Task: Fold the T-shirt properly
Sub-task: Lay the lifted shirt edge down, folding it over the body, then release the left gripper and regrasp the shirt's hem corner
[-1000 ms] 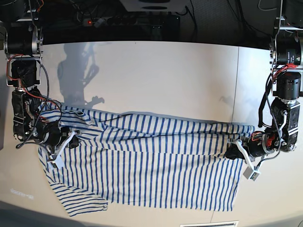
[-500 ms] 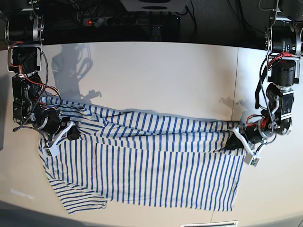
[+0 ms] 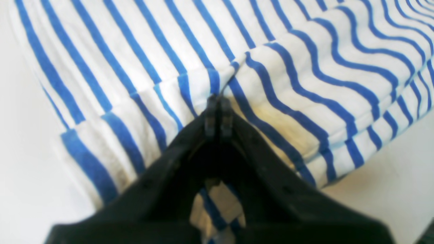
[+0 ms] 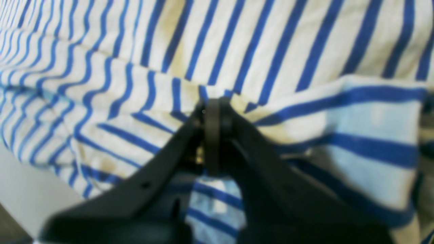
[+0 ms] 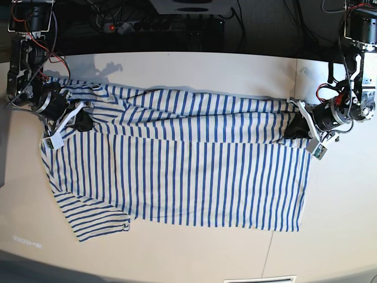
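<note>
The T-shirt [image 5: 177,165], white with narrow blue stripes, lies spread across the white table [image 5: 194,71], its far edge lifted and stretched between both arms. My left gripper [image 5: 294,127] at the base view's right is shut on a pinch of the shirt's edge; the left wrist view shows its fingertips [image 3: 217,112] closed on bunched striped fabric [image 3: 305,84]. My right gripper [image 5: 82,121] at the base view's left is shut on the shirt near the sleeve; the right wrist view shows it [image 4: 213,115] clamped on a fold of the shirt [image 4: 135,67]. A sleeve [image 5: 97,221] lies at the front left.
A dark strip with cables and a power bar [image 5: 165,26] runs behind the table's back edge. A seam in the table [image 5: 293,76] runs front to back at the right. Bare tabletop lies behind the shirt and at the right front [image 5: 341,224].
Both grippers have pulled the shirt's held edge toward the table's back, away from the camera. The folded-over upper layer is still folded over and the shirt keeps about the same width and shape.
</note>
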Motion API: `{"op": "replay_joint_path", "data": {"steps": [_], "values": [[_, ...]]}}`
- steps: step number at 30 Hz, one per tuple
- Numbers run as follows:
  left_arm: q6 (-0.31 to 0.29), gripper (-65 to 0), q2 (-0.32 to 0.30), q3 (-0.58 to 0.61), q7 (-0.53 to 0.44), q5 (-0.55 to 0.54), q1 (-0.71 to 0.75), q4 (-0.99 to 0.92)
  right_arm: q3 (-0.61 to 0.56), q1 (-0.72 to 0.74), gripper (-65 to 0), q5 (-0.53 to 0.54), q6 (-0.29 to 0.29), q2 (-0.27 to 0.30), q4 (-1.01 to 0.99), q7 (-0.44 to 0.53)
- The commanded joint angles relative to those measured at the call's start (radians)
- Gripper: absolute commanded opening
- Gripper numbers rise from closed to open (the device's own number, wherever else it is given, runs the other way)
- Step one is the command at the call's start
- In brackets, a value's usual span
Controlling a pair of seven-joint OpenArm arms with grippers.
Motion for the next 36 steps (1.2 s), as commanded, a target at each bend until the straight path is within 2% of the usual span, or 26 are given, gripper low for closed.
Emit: {"op": "replay_joint_path", "data": {"steps": [1,6,12,26,27,30,31,32,36], "values": [[-0.006,-65.0,-0.013,-0.018,0.03,0.01,0.02,0.029,0.012,-0.018,-65.0,-0.032,0.031,0.025,0.014,-0.057],[-0.006,-65.0,-0.013,-0.08,0.029,-0.019,0.139,0.129,0.021,-0.1,-65.0,-0.02,0.031,0.063,0.059,-0.058],[-0.007,-65.0,-0.013,-0.104,0.026,-0.027,0.225,0.21,0.023,-0.117,-65.0,-0.018,0.031,0.088,0.081,-0.063],[-0.003,-65.0,-0.013,-0.109,0.055,-0.095,0.225,0.237,0.043,-0.13,-65.0,-0.003,0.031,0.103,0.083,-0.077],[-0.003,-62.8,-0.013,-0.115,0.073,-0.121,0.217,0.237,0.043,-0.13,-65.0,-0.003,0.031,0.103,0.083,-0.074],[-0.004,-42.5,-0.014,-0.157,0.141,-0.233,0.182,0.251,0.043,-0.13,-65.0,-0.003,0.031,0.103,0.083,-0.073],[-0.005,-37.6,-0.014,-0.18,0.147,-0.252,0.172,0.261,0.043,-0.131,-65.0,-0.003,0.031,0.103,0.083,-0.074],[-0.005,-35.4,-0.018,-0.207,0.145,-0.265,0.165,0.273,0.043,-0.131,-65.0,-0.003,0.031,0.103,0.082,-0.074],[-0.007,-35.1,-0.06,-0.302,0.125,-0.301,0.102,0.291,0.043,-0.131,-65.0,-0.003,0.031,0.103,0.081,-0.074]]}}
